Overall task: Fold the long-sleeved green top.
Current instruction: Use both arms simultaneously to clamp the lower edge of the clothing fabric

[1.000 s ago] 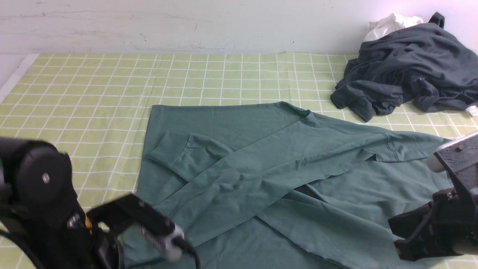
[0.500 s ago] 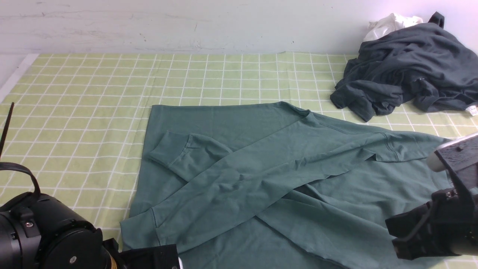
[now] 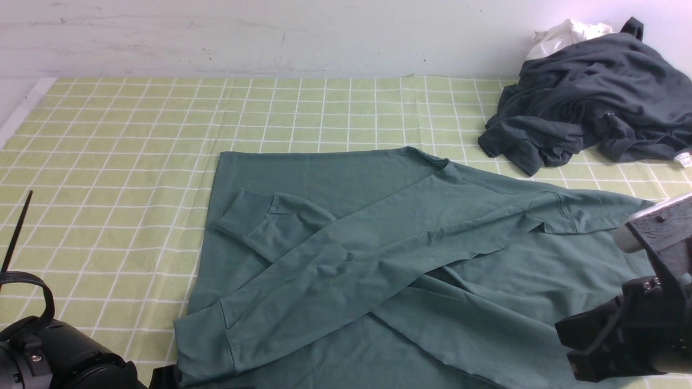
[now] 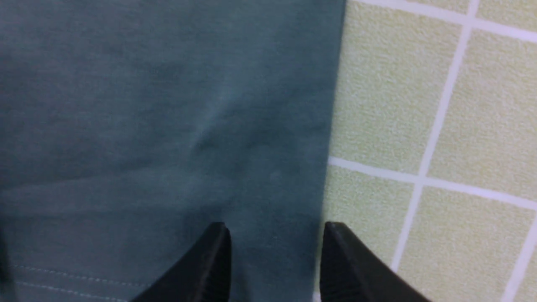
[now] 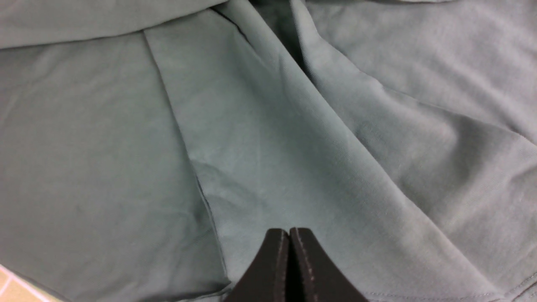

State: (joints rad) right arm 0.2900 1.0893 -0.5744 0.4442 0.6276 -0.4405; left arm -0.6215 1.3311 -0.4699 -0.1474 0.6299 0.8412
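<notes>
The green long-sleeved top [image 3: 378, 259] lies spread on the checked cloth in the middle of the front view, both sleeves folded across its body and crossing. One cuff [image 3: 243, 213] rests at the left, the other cuff [image 3: 208, 337] at the near left corner. My left gripper [image 4: 277, 235] is open, its jaws straddling the top's side edge [image 4: 331, 126] close above it, holding nothing. My right gripper [image 5: 289, 231] is shut and empty, low over the top's wrinkled fabric [image 5: 272, 147]. My right arm [image 3: 638, 324] is at the near right.
A dark charcoal garment [image 3: 589, 97] is heaped at the back right with a small white cloth [image 3: 567, 32] behind it against the wall. The yellow-green checked tablecloth [image 3: 135, 135] covers the table; its left edge [image 3: 21, 116] shows white. My left arm [image 3: 54, 356] fills the near left corner.
My left arm has drawn back and down toward the near left corner, and its gripper has left the front view, uncovering the near left cuff. The right arm has barely moved.
</notes>
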